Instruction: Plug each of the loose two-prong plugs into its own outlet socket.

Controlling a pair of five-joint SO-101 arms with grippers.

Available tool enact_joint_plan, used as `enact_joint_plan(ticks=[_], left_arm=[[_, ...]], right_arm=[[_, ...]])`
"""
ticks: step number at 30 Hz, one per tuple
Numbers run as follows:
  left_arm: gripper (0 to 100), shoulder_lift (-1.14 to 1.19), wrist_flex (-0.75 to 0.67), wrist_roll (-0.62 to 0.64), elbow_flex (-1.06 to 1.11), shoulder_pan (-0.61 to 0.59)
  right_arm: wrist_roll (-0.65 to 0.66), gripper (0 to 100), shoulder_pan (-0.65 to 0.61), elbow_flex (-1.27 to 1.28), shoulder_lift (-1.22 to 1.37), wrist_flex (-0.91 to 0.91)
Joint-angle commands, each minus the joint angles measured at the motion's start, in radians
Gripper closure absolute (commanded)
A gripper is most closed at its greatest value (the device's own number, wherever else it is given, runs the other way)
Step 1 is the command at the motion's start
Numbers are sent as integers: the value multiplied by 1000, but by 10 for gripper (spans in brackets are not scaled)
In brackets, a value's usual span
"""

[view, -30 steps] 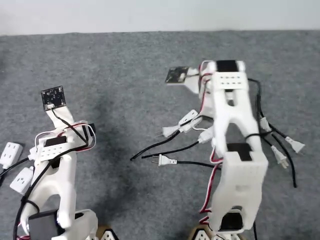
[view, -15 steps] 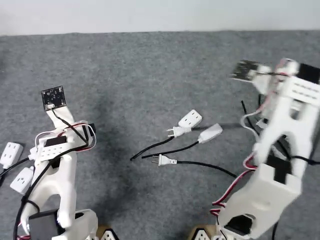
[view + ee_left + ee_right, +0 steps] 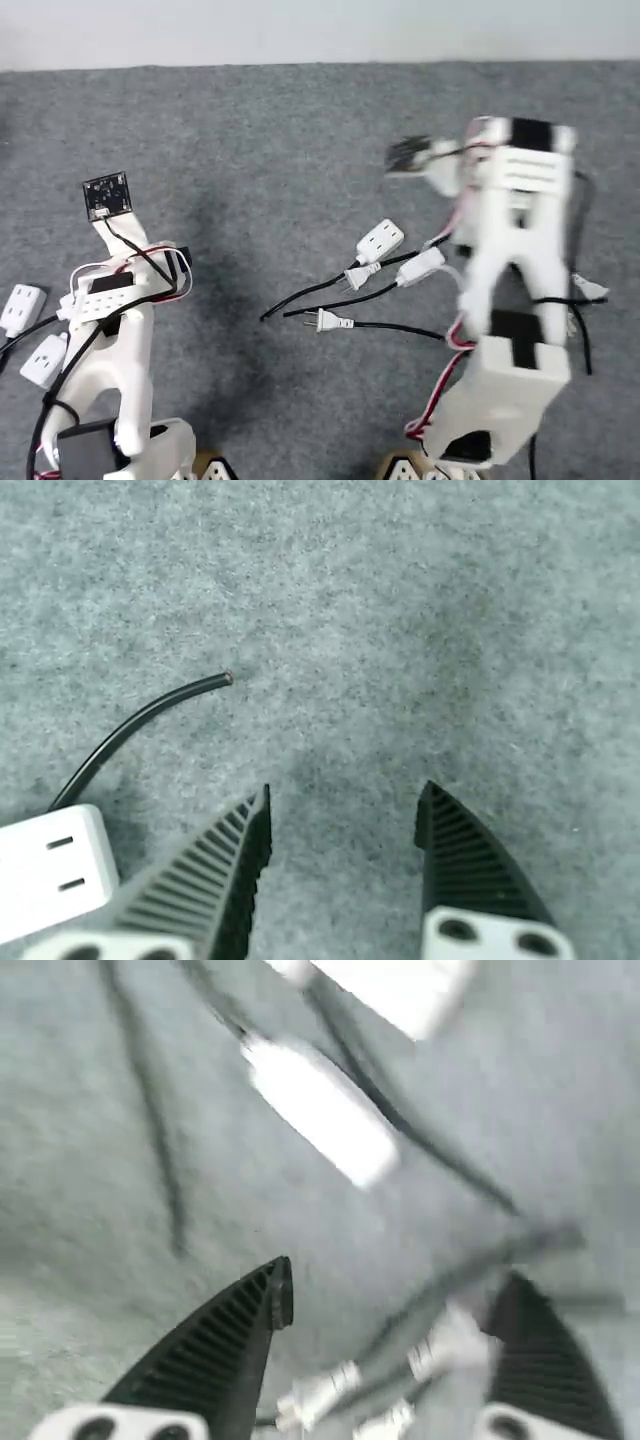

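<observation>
Key relation: the loose plug (image 3: 330, 321) lies centre of the high view, long axis roughly horizontal, prongs toward frame left, its black cord (image 3: 400, 328) running right to the right arm (image 3: 510, 250). It sits lower left of that arm's wrist, so the right arm is nearer. The left arm (image 3: 115, 340) is well apart, lower left of frame. Candidate targets are the triple socket (image 3: 380, 241) and inline socket (image 3: 421, 264), both just upper right of the plug. A second plug (image 3: 352, 276) lies right by the triple socket; contact not resolvable. Your left arm is better placed for the edge socket (image 3: 22, 308) and lower edge socket (image 3: 45, 360) at far left. Left end effector (image 3: 345, 825): moderately spread, empty, over bare surface (image 3: 420, 600). A white socket (image 3: 45, 870) sits just beside one jaw, slots toward the camera, likely one of the edge pair. Right end effector (image 3: 395, 1320): spread wide, empty. The high view gives you plug heading and layout; the wrist views give jaw gap. The right wrist view adds a white socket body (image 3: 320, 1110) ahead of the jaws and small plug-like bits (image 3: 320, 1395) near them, too smeared to identify. My read: you'd grip the plug across its short axis.
</observation>
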Motion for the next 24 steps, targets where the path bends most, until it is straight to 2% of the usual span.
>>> enact_joint_plan(ticks=[1,5,10,14,24], left_arm=[[775,-28,-20,2,-4,8],[775,-28,-20,2,-5,8],[775,-28,-20,2,-5,8],[775,-28,-20,2,-7,8],[775,-28,-20,2,-7,8]], right_arm=[[-11,666,-148,84,-59,27],[-11,679,-251,226,-59,-88],[25,678,-300,390,-59,-277],[71,678,-329,416,-59,-297],[78,681,-358,404,-39,-386]])
